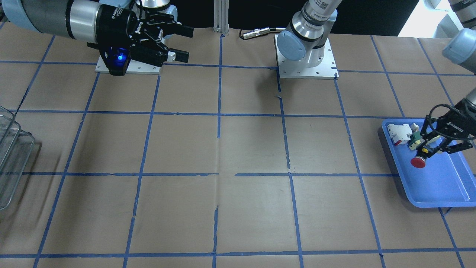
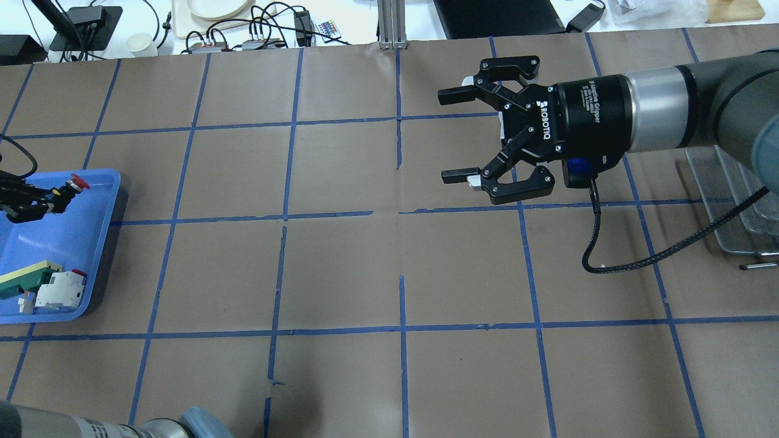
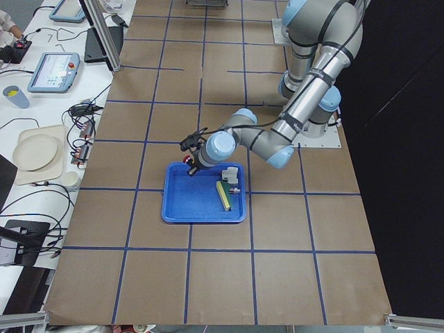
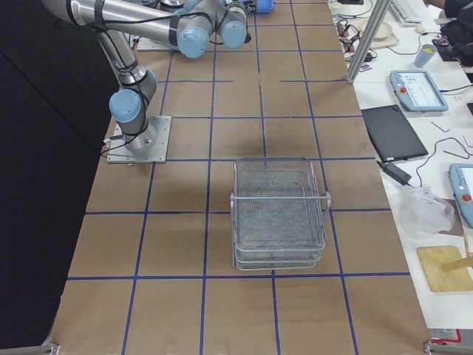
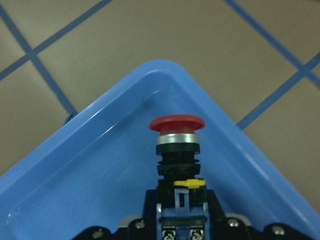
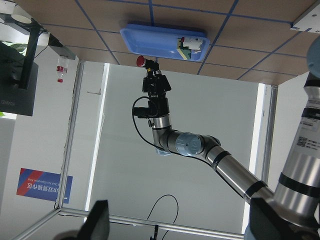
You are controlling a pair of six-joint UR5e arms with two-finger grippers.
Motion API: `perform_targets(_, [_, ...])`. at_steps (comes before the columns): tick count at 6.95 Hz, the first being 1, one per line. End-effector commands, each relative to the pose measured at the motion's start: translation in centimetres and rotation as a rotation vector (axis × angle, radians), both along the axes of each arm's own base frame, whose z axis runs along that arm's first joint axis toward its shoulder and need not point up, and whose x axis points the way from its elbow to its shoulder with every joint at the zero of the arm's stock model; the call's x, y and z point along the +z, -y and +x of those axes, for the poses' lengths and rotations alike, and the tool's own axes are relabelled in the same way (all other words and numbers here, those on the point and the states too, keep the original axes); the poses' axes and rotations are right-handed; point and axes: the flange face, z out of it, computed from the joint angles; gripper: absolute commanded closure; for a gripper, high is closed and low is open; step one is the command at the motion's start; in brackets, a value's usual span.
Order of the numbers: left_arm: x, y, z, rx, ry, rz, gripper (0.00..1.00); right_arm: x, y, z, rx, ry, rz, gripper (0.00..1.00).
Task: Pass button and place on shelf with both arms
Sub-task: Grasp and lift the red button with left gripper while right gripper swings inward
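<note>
My left gripper [image 1: 428, 150] is shut on the black body of the button [image 1: 418, 161]. It holds the button on its side over a corner of the blue tray [image 1: 438, 186], red cap pointing away from the wrist. The button also shows in the left wrist view [image 5: 176, 144] and in the overhead view [image 2: 76, 182]. My right gripper [image 2: 449, 135] is open and empty. It hovers above the middle of the table with its fingers pointing toward the left arm's side, and it also shows in the front view [image 1: 186, 44]. The wire-mesh shelf [image 4: 279, 214] stands on the right arm's side, and its edge shows in the overhead view [image 2: 736, 207].
In the blue tray [image 2: 91, 243] lie a white-and-red blocky part [image 2: 59, 289] and a green-and-yellow wedge piece [image 2: 24, 277], at the end away from the button. The right wrist's cable [image 2: 614, 255] loops high over the table. The arm bases stand at the robot's edge.
</note>
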Motion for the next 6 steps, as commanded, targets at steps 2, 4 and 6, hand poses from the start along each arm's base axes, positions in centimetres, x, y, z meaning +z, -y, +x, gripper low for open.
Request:
perform_targets(2, [4.7,-0.4,-21.9,-0.34,-0.056,-0.005,0.89,-0.8,0.3,0.0,-0.021,0.032,0.003,0.0])
perform_targets(4, [9.2,-2.7,-33.5,-0.506,-0.102,-0.091,0.89,-1.1,0.4,0.0,-0.025,0.039,0.005,0.0])
perform_targets(6, [11.3,-4.2,-39.3,-0.585,-0.16,-0.135,0.89,-3.2,1.9,-0.4,-0.015,0.031,0.059,0.0])
